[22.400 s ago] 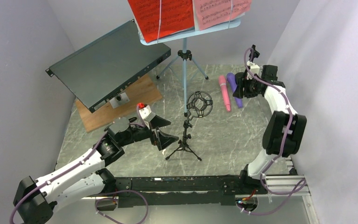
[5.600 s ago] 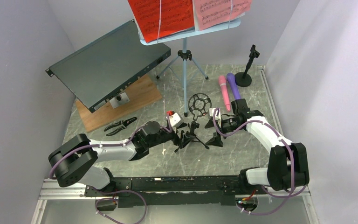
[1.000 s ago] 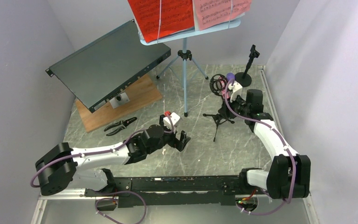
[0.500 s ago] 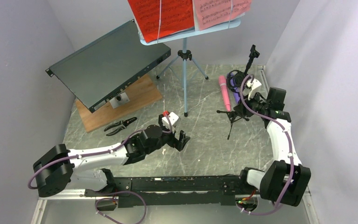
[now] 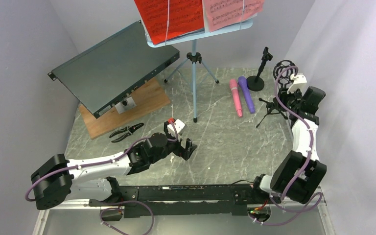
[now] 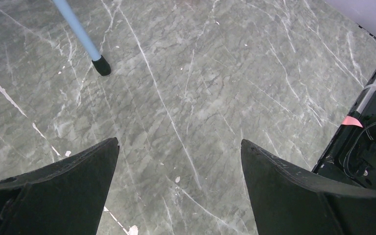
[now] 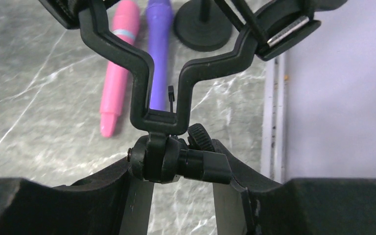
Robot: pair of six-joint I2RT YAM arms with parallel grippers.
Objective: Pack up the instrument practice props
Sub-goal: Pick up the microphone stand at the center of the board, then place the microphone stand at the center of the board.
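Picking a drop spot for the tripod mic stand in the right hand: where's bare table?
Best: the bare marble between the left hand, the music rack's front leg and the pink microphone, down to the near rail. Crowded: back-right corner (purple microphone, round-base stand, right hand with tripod mic stand); left side has pliers and the dark box.

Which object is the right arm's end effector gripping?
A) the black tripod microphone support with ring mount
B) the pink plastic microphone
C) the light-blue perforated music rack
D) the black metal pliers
A: in the right wrist view the right end effector is closed on the swivel joint of the black tripod microphone support with ring mount, while the pink plastic microphone lies apart from it.
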